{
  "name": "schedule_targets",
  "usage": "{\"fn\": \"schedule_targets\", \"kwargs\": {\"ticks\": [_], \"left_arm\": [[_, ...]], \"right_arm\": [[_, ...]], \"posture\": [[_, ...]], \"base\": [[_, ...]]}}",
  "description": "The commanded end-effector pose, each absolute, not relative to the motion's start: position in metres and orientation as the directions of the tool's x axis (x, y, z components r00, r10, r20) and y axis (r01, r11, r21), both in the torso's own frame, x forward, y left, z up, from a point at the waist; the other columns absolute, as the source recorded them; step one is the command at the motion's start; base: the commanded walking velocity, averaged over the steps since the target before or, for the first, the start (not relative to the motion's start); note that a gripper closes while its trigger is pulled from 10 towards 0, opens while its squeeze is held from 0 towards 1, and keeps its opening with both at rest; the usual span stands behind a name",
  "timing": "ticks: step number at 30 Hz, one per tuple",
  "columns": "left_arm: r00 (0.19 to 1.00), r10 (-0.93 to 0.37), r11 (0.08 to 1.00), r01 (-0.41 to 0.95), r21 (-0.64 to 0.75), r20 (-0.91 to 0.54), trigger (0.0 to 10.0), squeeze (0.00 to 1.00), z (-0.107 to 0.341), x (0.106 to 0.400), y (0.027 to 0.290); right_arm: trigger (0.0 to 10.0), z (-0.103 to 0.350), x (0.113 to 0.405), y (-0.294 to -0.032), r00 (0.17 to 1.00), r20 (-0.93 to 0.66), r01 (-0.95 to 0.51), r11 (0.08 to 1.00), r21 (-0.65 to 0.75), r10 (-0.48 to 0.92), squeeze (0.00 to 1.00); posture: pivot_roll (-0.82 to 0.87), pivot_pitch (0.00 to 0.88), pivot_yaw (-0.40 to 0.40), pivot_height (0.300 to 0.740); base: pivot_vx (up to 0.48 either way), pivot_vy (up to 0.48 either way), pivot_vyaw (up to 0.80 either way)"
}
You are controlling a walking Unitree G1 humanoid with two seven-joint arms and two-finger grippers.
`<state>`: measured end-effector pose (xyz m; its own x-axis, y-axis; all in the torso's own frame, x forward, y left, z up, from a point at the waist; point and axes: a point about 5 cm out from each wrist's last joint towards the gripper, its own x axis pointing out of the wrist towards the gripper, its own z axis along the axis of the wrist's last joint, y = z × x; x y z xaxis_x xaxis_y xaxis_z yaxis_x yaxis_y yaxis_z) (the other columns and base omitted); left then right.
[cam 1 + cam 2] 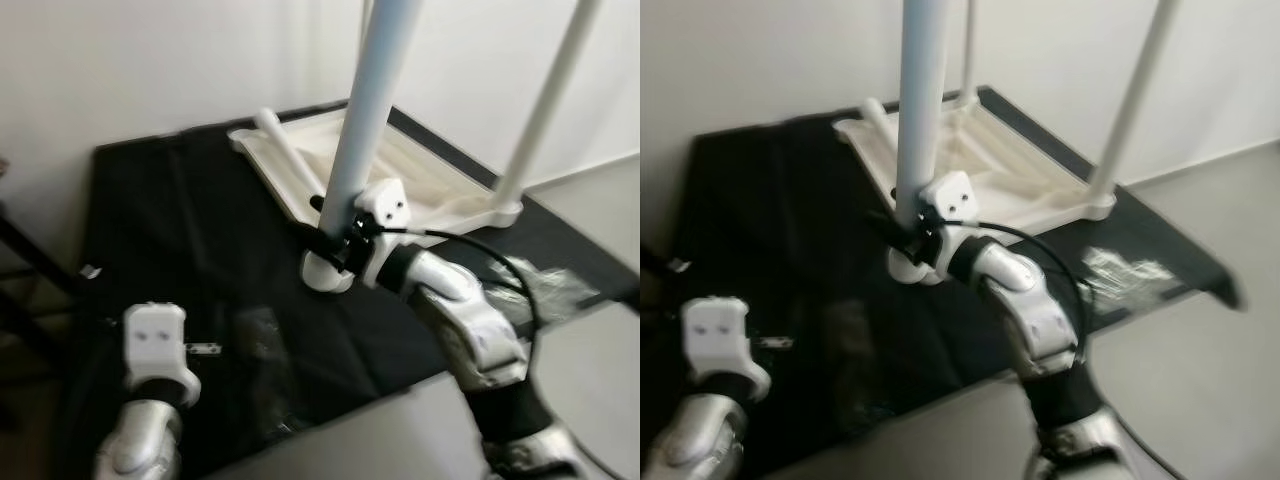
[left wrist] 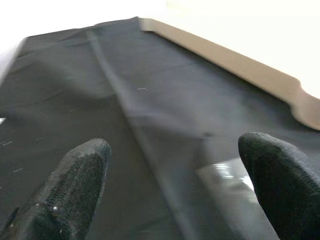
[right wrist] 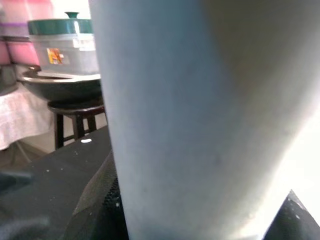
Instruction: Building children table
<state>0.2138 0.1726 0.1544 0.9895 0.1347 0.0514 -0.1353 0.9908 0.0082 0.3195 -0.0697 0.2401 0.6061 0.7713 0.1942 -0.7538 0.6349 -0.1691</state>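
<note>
The children's table top (image 1: 420, 180) lies upside down on a black mat (image 1: 190, 230), toward the back. The right gripper (image 1: 335, 232) clamps the near white leg (image 1: 368, 110) standing in it. The left gripper (image 2: 175, 185) hovers near-left, fingers apart.

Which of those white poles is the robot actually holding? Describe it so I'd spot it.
Find the upturned white tabletop on the black mat. The held leg stands at its nearest corner, with the right gripper clamped low on it. Another leg stands untouched farther right.
</note>
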Motion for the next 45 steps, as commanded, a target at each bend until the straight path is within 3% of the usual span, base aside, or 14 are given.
{"fn": "schedule_targets", "kwargs": {"ticks": [1,12,18,28,35,38,45], "left_arm": [[0.991,0.122,0.992,-0.123,0.017,0.053,10.0,0.0,0.156,0.209,0.172],[0.991,0.115,0.993,-0.117,0.023,0.066,10.0,0.0,0.16,0.21,0.172],[0.991,0.118,0.993,-0.119,0.02,0.067,10.0,0.0,0.16,0.214,0.173],[0.985,0.169,0.985,-0.168,-0.031,0.042,10.0,0.0,0.156,0.213,0.178],[0.987,0.154,0.988,-0.153,-0.02,0.042,10.0,0.0,0.155,0.21,0.178],[0.996,0.082,0.996,-0.084,0.042,0.041,10.0,0.0,0.154,0.204,0.173],[0.998,-0.013,0.999,0.011,0.038,0.066,10.0,0.0,0.158,0.193,0.159]], "right_arm": [[10.0,0.241,0.319,-0.069,0.614,0.2,-0.747,0.644,-0.167,0.764,0.0],[10.0,0.23,0.314,-0.068,0.628,0.184,-0.751,0.651,-0.114,0.756,0.0],[10.0,0.233,0.312,-0.069,0.588,0.16,-0.772,0.609,-0.181,0.793,0.0],[10.0,0.234,0.304,-0.07,0.499,0.134,-0.838,0.516,-0.177,0.856,0.0],[10.0,0.234,0.292,-0.076,0.359,0.084,-0.913,0.369,-0.176,0.929,0.0],[10.0,0.237,0.289,-0.098,0.215,0.026,-0.963,0.216,-0.163,0.976,0.0],[10.0,0.254,0.303,-0.122,0.097,0.02,-0.969,0.099,-0.226,0.995,0.0]], "posture": [[-0.04,0.218,0.007,0.74],[-0.05,0.208,0.014,0.74],[-0.06,0.191,0.013,0.74],[-0.07,0.193,0.01,0.74],[-0.07,0.203,0.012,0.74],[-0.06,0.227,0.011,0.74],[-0.06,0.278,0.007,0.74]], "base": [[0.0,0.0,0.0],[0.346,0.0,-0.07],[0.349,0.0,0.4],[0.0,0.0,0.0],[0.0,0.0,0.0],[0.0,0.0,0.0],[0.0,0.0,0.0]]}}
